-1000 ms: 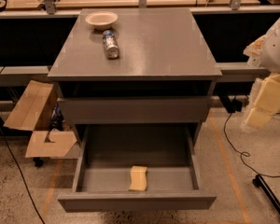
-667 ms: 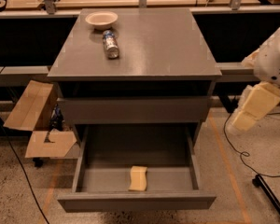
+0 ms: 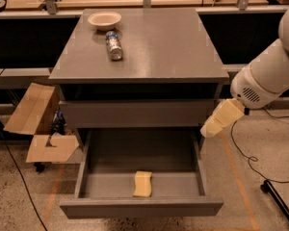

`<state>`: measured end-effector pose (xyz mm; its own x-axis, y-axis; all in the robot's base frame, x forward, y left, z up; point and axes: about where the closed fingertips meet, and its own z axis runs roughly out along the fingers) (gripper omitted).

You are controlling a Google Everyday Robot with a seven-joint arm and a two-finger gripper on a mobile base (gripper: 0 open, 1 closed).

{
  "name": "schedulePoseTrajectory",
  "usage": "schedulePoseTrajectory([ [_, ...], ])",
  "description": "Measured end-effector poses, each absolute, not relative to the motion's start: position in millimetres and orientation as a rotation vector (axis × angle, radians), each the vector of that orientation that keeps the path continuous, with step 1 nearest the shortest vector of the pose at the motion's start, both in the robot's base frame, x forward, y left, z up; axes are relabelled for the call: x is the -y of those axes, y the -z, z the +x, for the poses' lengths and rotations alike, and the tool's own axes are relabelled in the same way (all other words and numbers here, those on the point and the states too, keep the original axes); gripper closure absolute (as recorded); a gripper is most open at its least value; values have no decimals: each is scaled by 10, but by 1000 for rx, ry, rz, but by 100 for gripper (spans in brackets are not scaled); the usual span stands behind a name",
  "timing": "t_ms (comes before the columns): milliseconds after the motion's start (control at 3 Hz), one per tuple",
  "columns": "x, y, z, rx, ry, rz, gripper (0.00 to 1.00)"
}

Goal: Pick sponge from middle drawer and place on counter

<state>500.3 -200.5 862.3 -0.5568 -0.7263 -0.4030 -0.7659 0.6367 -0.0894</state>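
The pale-yellow sponge (image 3: 143, 184) lies flat near the front of the open middle drawer (image 3: 101, 153), a little right of centre. The grey counter (image 3: 154, 47) tops the cabinet above it. My gripper (image 3: 208, 130), with pale-yellow padded fingers, hangs at the drawer's right side, just above its right wall and up and right of the sponge. It holds nothing.
A white bowl (image 3: 104, 19) and a can lying on its side (image 3: 114, 45) sit on the counter's back left. An open cardboard box (image 3: 36, 124) stands on the floor to the left. A cable (image 3: 245, 158) and a stand foot (image 3: 279, 201) are on the floor to the right.
My arm has swung left and down from the right edge of view, bringing the gripper close to the drawer's right side. The sponge has not moved.
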Motion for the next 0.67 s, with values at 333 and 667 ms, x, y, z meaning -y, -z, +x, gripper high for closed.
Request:
schedulePoseTrajectory([
  [333, 1991, -8610, 5033, -2470, -142, -1132, 0],
  [667, 1936, -8456, 5038, -2505, -156, -1122, 0],
])
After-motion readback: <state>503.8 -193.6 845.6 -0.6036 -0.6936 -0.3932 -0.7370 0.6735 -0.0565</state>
